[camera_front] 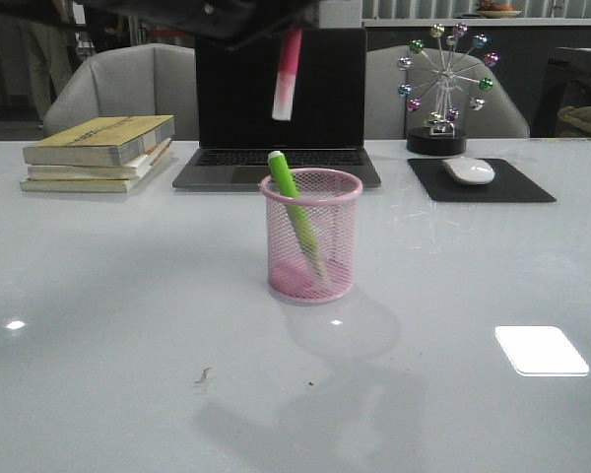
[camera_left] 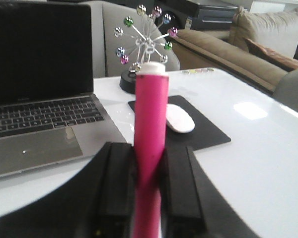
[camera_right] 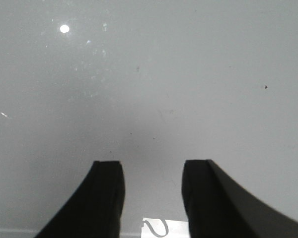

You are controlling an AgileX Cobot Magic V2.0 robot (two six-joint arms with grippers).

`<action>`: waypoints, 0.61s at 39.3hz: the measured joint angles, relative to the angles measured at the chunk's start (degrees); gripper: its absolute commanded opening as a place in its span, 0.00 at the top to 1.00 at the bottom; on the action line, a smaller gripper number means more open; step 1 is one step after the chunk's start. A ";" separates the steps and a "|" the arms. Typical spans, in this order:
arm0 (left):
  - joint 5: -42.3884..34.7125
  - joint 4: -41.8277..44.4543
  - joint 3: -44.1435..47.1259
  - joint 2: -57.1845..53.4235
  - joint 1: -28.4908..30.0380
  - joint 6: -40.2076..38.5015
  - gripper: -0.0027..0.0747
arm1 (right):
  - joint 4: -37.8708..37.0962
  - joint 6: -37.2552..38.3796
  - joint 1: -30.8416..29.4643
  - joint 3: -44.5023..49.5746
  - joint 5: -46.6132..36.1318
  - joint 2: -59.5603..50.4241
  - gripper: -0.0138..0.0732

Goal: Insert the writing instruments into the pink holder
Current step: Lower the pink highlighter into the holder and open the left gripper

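The pink mesh holder (camera_front: 311,236) stands at the middle of the table. The lime green highlighter (camera_front: 294,212) leans inside it, its top poking above the rim. High above the cup, the magenta pink highlighter (camera_front: 287,75) hangs from my left gripper (camera_front: 276,22) at the top edge of the front view. In the left wrist view my left gripper (camera_left: 149,163) is shut on this magenta highlighter (camera_left: 150,129), white tip pointing away. My right gripper (camera_right: 153,171) is open over bare table, nothing between its fingers.
A laptop (camera_front: 278,108) stands behind the holder. Stacked books (camera_front: 98,151) lie at the back left. A white mouse (camera_front: 469,170) on a black pad (camera_front: 480,181) and a ferris-wheel ornament (camera_front: 441,84) are at the back right.
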 measured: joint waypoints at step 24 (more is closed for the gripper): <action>-7.39 -0.21 0.35 7.23 -3.74 -0.12 0.68 | 0.00 0.00 0.00 0.00 0.21 0.00 0.37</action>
